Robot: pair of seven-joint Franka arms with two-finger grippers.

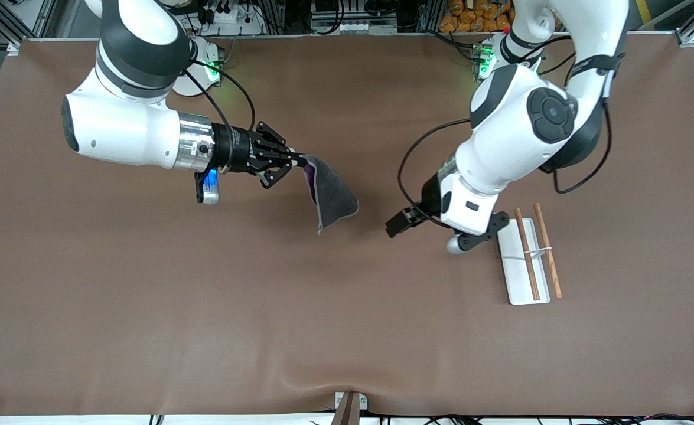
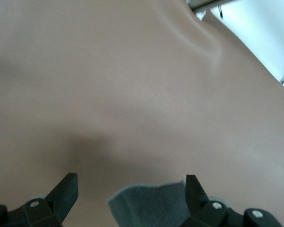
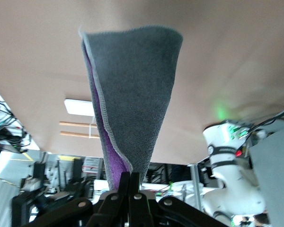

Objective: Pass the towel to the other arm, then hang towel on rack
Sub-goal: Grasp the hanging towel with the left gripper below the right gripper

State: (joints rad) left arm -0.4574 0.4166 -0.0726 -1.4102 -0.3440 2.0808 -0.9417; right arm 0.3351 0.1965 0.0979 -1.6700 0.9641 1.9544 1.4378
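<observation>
Hanging from the right pincer (image 1: 295, 160), whose fingers are pressed together on one corner, the towel (image 1: 332, 192) droops in the air above the middle of the desk (image 1: 205, 307), grey face outward with a purple edge showing. At about three o'clock from it, the left pincer (image 1: 398, 223) hovers with fingers spread wide and nothing between them. The rack (image 1: 524, 262) lies just beside the left arm, toward that arm's end of the desk.

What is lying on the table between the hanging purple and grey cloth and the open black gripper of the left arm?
Nothing: the front view shows only bare brown table between the purple and grey towel and the open left gripper.
</observation>
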